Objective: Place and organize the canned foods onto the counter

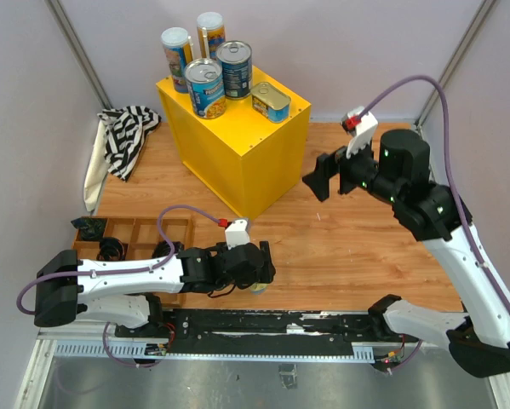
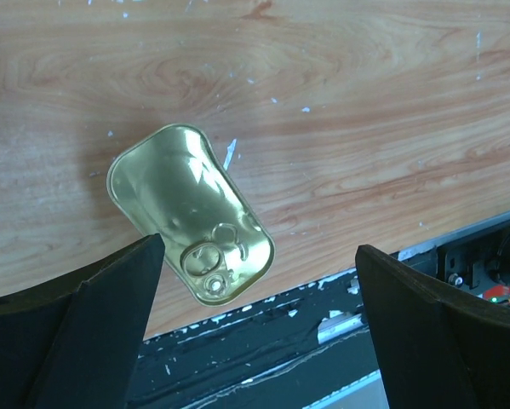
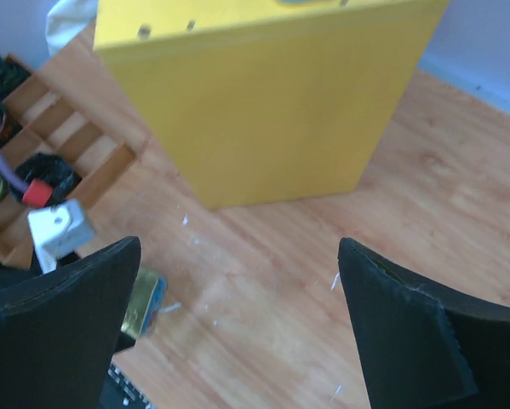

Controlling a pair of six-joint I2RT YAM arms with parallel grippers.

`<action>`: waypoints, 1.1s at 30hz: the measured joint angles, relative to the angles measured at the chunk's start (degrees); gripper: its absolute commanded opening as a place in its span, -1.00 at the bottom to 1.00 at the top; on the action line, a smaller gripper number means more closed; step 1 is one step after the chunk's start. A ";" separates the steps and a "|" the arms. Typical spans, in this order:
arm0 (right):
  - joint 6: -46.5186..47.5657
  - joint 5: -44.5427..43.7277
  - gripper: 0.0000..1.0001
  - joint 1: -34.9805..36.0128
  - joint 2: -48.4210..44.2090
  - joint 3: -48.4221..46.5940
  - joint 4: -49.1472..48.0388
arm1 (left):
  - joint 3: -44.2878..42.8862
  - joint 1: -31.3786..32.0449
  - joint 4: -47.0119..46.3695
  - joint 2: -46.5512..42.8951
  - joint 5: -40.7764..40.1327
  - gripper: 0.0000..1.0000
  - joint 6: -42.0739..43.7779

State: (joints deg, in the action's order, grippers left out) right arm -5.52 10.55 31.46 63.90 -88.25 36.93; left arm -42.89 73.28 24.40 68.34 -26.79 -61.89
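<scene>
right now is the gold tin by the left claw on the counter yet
Not yet: the flat gold rounded-rectangle tin lies pull-tab up on the wooden table, below the left claw.

Right wrist: box [image 3: 272, 111] top cut by the upper edge. Tin [image 3: 144, 302] blurred, half behind one of the right fingers [image 3: 59, 332]; both fingers cut by the bottom edge. Tray [image 3: 76, 149] cut at the left edge, dark contents blurred, can't identify.

Left wrist: left fingers [image 2: 84, 324] cut by the bottom edge.

Top view: tin nearly all hidden under the left gripper [image 1: 259, 271]; its fingers not separable. Tall cans [image 1: 176, 47] partly hidden behind blue cans [image 1: 206, 85]; labels too small to read. Left arm [image 1: 127, 273] covers the tray's near side; black items in it too small to tell. Cloth [image 1: 127, 136] overlies something white, unclear what. Right arm [image 1: 459, 247] cut at the right edge.
</scene>
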 measured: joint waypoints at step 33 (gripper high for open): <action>-18.25 -39.10 0.78 44.35 -13.57 55.95 -27.78 | 8.00 -1.38 9.53 -18.29 -7.02 0.96 -21.94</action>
State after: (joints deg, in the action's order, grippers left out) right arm -23.77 -28.56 75.81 50.33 -32.29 9.15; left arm -34.89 71.90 33.93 50.04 -33.80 -83.83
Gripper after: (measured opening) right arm 0.891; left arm 0.981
